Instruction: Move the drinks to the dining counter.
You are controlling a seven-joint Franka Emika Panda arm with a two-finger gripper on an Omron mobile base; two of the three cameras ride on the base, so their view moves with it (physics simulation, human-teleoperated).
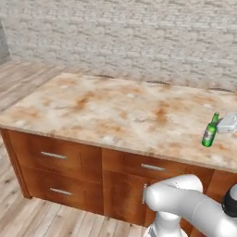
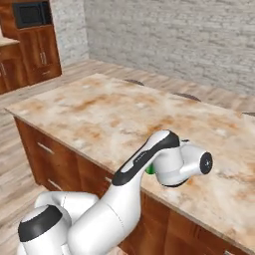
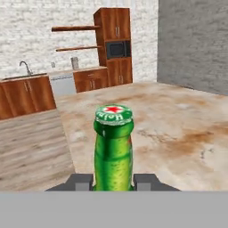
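One slim green bottle (image 3: 113, 151), clamped in tool (image 3: 113, 181), dining counter (image 1: 115, 111)

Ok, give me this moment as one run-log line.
gripper: shut on green bottle | bottle: upright, tilted slightly, over dining counter near its front edge | base: at counter front

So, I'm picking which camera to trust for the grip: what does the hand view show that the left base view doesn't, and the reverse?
Hand view: the green bottle's red-star cap, a grey finger pressed against each side of its neck, and the far kitchen with sink and microwave.
Left base view: the whole bottle standing tilted near the counter's front right, plus the wood drawers below.
Both: the held bottle and the marbled countertop.
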